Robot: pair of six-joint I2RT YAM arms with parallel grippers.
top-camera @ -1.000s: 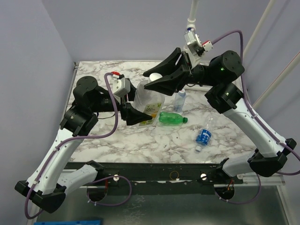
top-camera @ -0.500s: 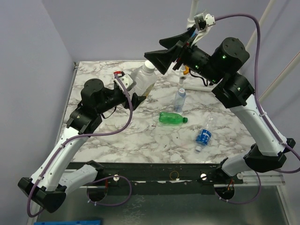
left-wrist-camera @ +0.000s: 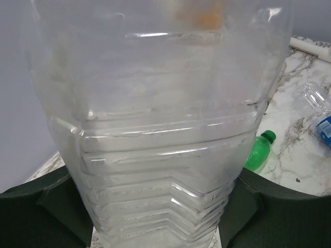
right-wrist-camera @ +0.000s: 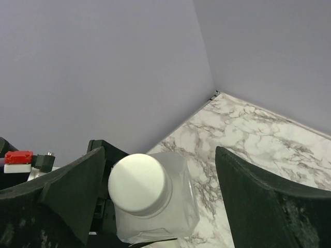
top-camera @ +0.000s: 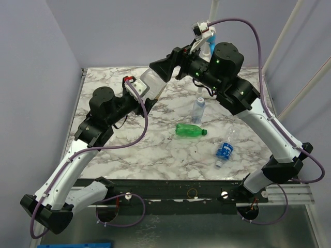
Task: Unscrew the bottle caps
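Note:
My left gripper is shut on the lower body of the tall clear bottle, which fills the left wrist view between the dark fingers. Its white bottle cap sits on the neck. My right gripper hovers over it, open, with the cap between the fingers and closer to the left one. In the top view the right gripper covers the cap. A green bottle lies mid-table. One small blue-labelled bottle stands upright and another lies on its side.
The marble table ends at purple walls on the left and at the back. A white pole with a blue fitting rises behind the right arm. The green bottle shows past the held bottle in the left wrist view.
The right gripper went from shut at the cap to open and swung toward the back above the bottle. The left arm carried the bottle back and to the left.

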